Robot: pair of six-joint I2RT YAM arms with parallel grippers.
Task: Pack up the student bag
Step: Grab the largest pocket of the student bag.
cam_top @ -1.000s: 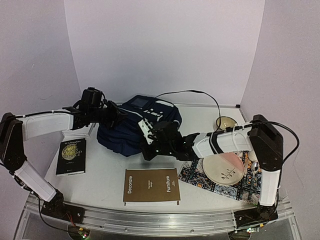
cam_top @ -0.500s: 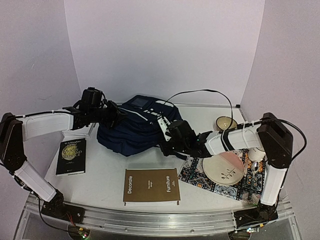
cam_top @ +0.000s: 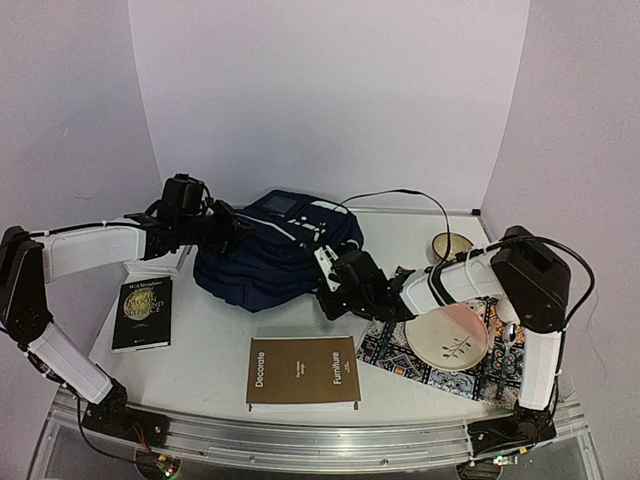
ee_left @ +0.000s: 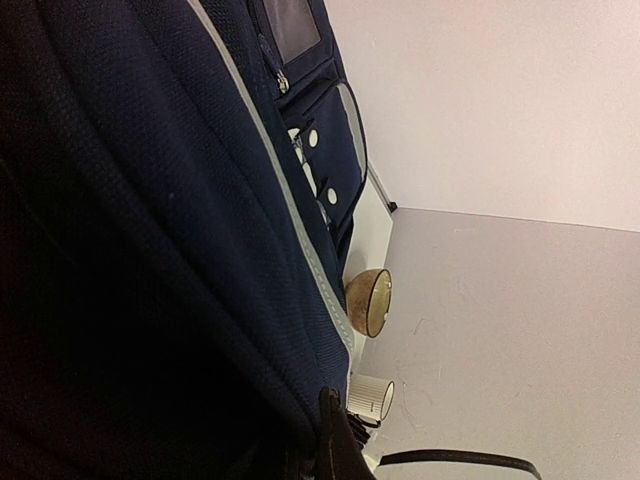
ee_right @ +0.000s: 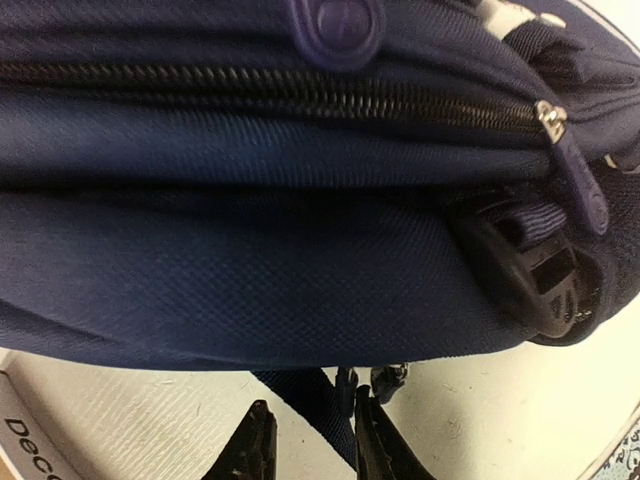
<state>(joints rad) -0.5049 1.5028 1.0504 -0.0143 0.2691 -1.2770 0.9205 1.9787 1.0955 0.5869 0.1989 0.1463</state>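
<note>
The student bag (cam_top: 275,250), a navy backpack, lies slumped at the back of the table (cam_top: 210,345) with its main zip (ee_right: 280,90) run shut, so nothing can go in yet. At the bag's left shoulder the left gripper (cam_top: 230,227) has its fingers closed, seemingly pinching the fabric to anchor it. At the bag's near-right corner the right gripper (ee_right: 308,425) has its fingers slightly parted astride a dangling strap (ee_right: 300,395) without clamping it, probably seeking the zip pull (ee_right: 585,195) above. A brown book (cam_top: 303,371) and a black book (cam_top: 142,312) wait in front of the bag, unpacked
</note>
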